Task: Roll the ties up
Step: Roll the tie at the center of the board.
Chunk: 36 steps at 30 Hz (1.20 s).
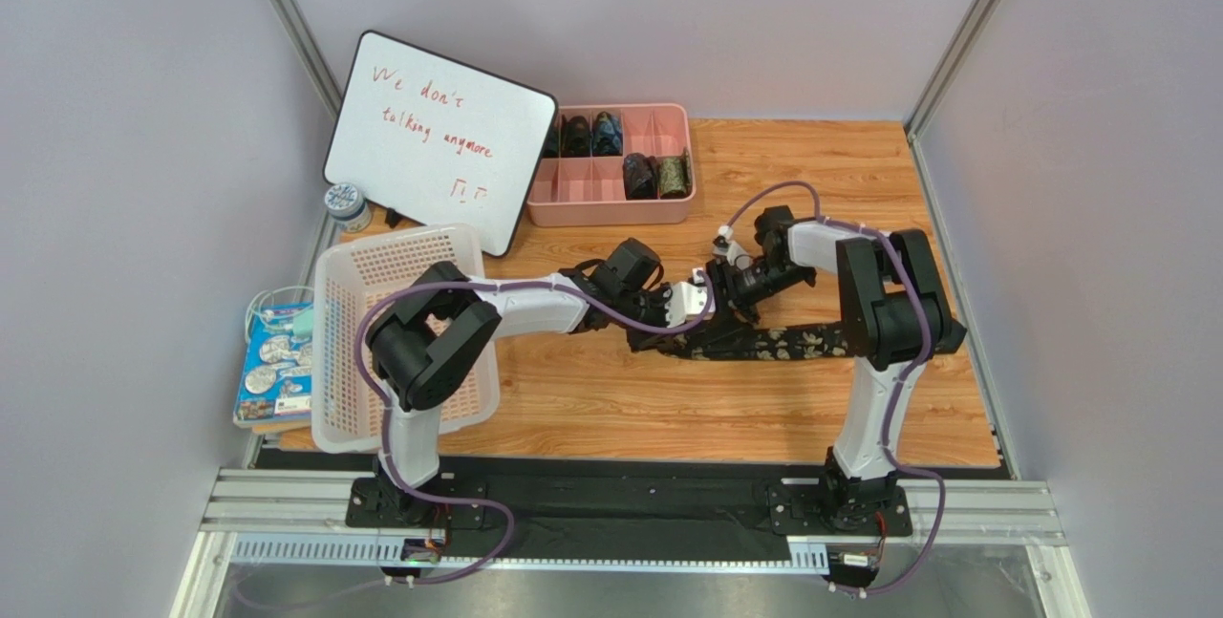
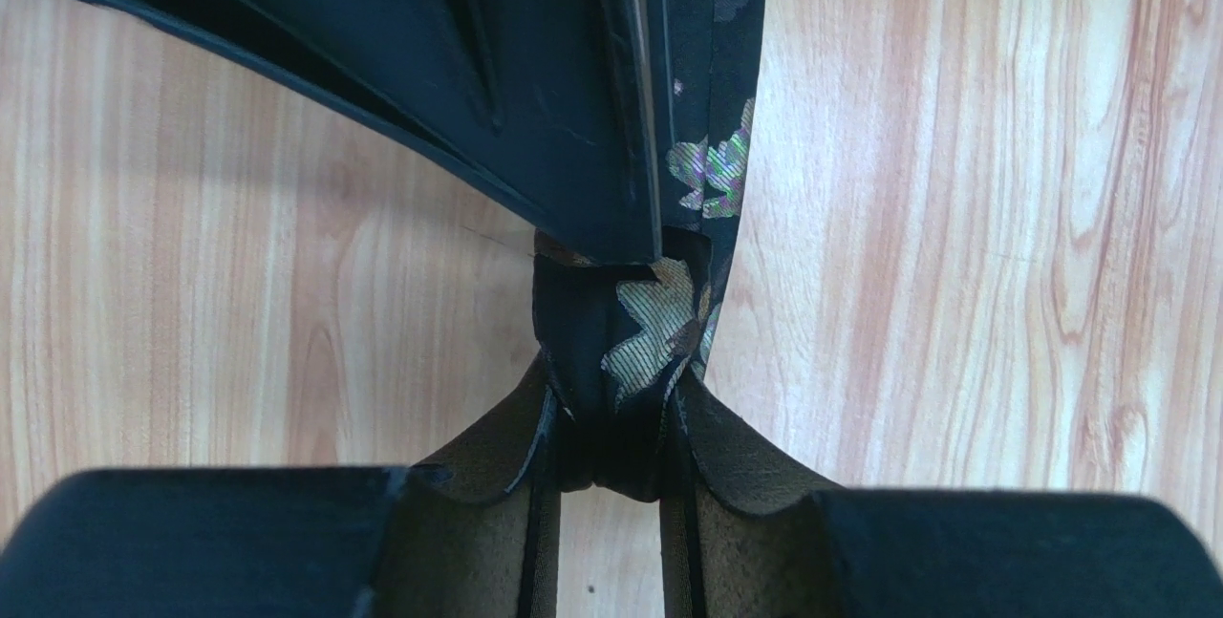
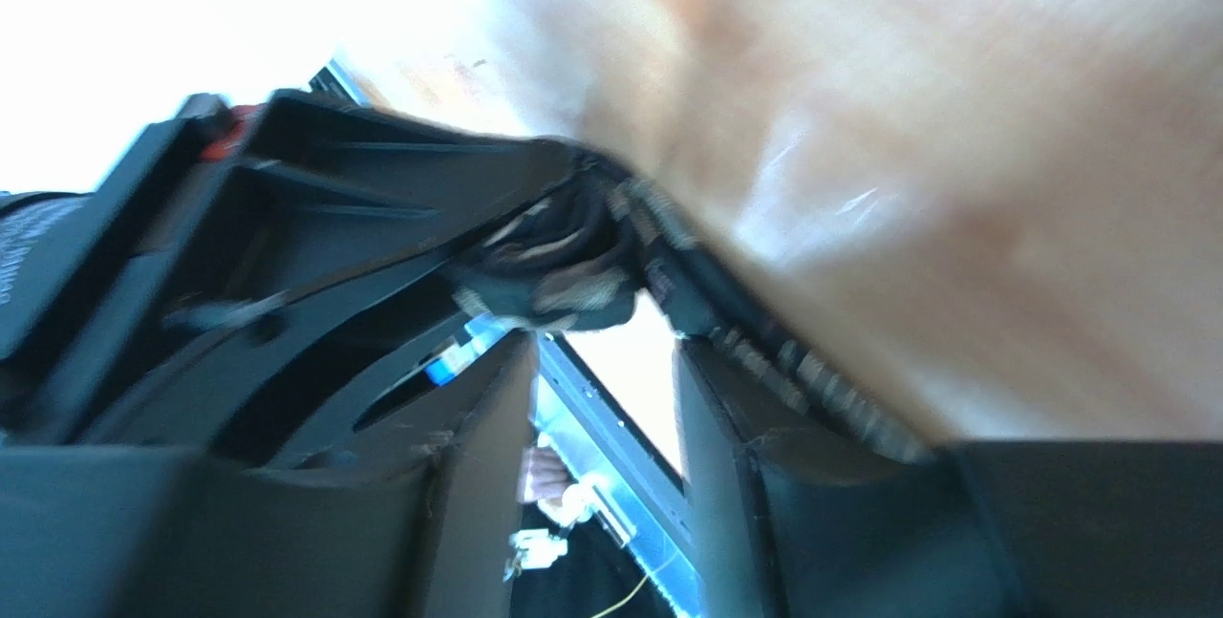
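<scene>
A dark tie (image 1: 787,346) with gold flowers lies stretched across the wooden table, running right from the two grippers. My left gripper (image 1: 695,307) is shut on its near end; in the left wrist view the fingertips (image 2: 617,425) pinch the bunched fabric (image 2: 653,324). My right gripper (image 1: 727,287) meets it from the far side. The right wrist view is blurred and tilted sideways. Its jaws (image 3: 603,324) stand narrow, with a small dark bundle of tie (image 3: 553,274) at the tips. A black finger of the right gripper (image 2: 503,74) lies over the tie in the left wrist view.
A pink divided tray (image 1: 610,211) at the back holds several rolled ties (image 1: 653,175). A whiteboard (image 1: 438,138) leans at the back left. A white plastic basket (image 1: 402,339) stands at the left, under the left arm. A blue packet (image 1: 277,360) lies beyond it.
</scene>
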Each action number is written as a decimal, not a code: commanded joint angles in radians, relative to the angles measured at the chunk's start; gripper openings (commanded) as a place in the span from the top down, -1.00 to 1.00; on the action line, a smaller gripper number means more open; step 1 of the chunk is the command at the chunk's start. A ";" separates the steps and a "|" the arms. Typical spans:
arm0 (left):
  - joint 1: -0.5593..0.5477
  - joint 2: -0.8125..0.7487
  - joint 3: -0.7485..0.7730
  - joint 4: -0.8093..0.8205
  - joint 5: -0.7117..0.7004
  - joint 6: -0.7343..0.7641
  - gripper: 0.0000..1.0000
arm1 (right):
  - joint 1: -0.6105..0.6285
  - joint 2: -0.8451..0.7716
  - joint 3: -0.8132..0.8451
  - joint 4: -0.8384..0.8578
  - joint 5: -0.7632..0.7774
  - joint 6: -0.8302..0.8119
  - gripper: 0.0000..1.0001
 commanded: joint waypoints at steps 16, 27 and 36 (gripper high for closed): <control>-0.042 0.086 0.117 -0.254 -0.089 -0.035 0.40 | 0.060 0.007 -0.060 0.155 0.069 0.117 0.99; 0.073 -0.087 -0.177 0.304 0.214 -0.204 -0.73 | -0.018 0.118 -0.091 0.098 0.045 0.020 1.00; 0.030 0.044 -0.128 0.448 0.159 -0.164 -0.62 | -0.018 0.169 -0.070 0.072 0.048 -0.034 1.00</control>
